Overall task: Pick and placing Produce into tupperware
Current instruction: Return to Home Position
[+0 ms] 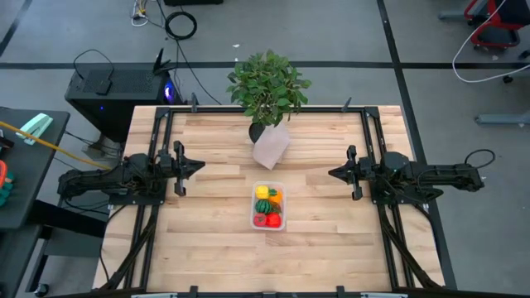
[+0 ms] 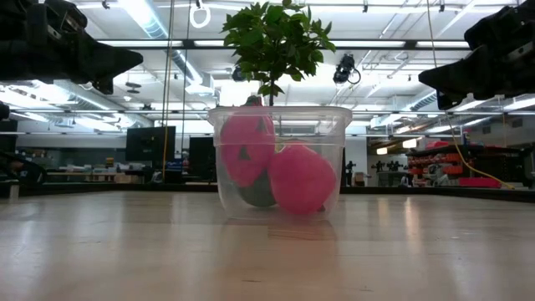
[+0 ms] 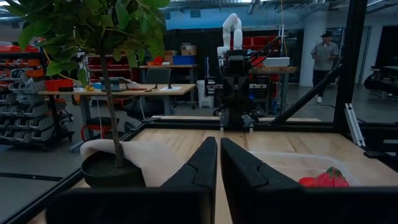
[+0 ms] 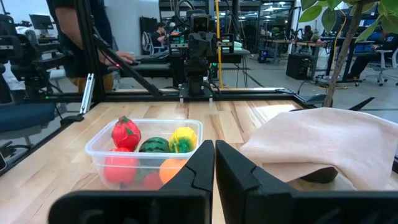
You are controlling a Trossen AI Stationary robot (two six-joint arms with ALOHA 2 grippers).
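High view: arms level, opposite sides.
Left gripper (image 1: 197, 165) and right gripper (image 1: 333, 173), fingers pressed together, face tub (image 1: 253, 209) holding produce (image 1: 265, 205).

I work in a robotics lab laid out like an open workshop. My pale wooden plank table (image 1: 215, 248) sits inside a black metal frame (image 3: 186, 124) on a grey floor crossed by dark lines (image 1: 331, 33), with a black computer tower glowing blue (image 1: 112, 87) just beside it. Beyond the table I see shelves of red and grey storage bins (image 3: 22, 99), a long wooden work desk (image 3: 118, 90), a white robot arm on a stand (image 3: 231, 34), a red-and-black rolling chair (image 1: 489, 21) and a standing person (image 3: 324, 53), all under long ceiling strip lights (image 2: 159, 17).
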